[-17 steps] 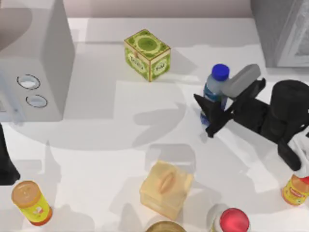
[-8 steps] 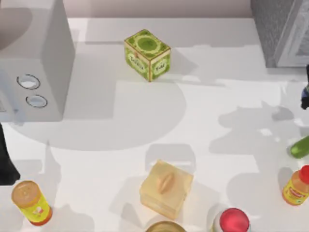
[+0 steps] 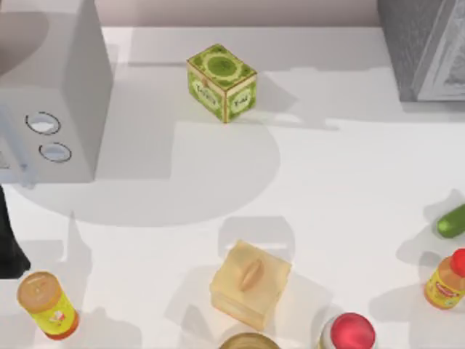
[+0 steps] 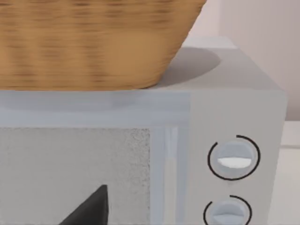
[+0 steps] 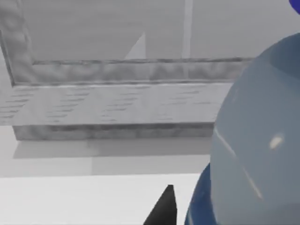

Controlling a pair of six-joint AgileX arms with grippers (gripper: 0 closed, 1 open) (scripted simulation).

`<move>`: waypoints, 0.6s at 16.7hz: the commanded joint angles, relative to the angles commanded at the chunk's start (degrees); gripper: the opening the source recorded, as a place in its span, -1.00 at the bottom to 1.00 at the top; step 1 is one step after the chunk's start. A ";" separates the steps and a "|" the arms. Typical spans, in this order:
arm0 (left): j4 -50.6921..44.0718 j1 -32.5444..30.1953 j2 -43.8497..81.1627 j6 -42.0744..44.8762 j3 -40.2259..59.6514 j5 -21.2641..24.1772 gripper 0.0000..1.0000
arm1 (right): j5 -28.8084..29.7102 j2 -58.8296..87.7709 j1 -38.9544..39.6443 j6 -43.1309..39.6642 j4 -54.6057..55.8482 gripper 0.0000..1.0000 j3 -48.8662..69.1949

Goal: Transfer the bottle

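Observation:
The bottle, clear bluish plastic, looms close in the right wrist view against a grey cabinet front. My right gripper is shut on it, and one dark fingertip shows beside its lower body. The rest of that gripper is hidden behind the bottle. My left arm stays parked at the table's left edge, facing the microwave.
A microwave stands at the back left with a wicker basket on top. Also on the table are a green box, a pale yellow block, a tan-lidded yellow bottle, a red-capped orange bottle and a green object.
One second ago my right gripper was around the bottle standing at the table's right. Since then, arm and bottle have left the top view past its right edge.

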 joint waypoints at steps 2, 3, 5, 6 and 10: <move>0.00 0.00 0.00 0.00 0.00 0.00 1.00 | 0.00 0.00 0.00 0.00 0.00 -1.00 0.00; 0.00 0.00 0.00 0.00 0.00 0.00 1.00 | -0.02 0.32 0.22 0.10 0.08 -1.00 0.14; 0.00 0.00 0.00 0.00 0.00 0.00 1.00 | 0.08 1.25 0.53 0.07 0.78 -1.00 0.87; 0.00 0.00 0.00 0.00 0.00 0.00 1.00 | 0.24 2.55 0.82 0.07 1.61 -1.00 1.69; 0.00 0.00 0.00 0.00 0.00 0.00 1.00 | 1.73 10.97 1.53 0.28 5.11 -1.00 5.49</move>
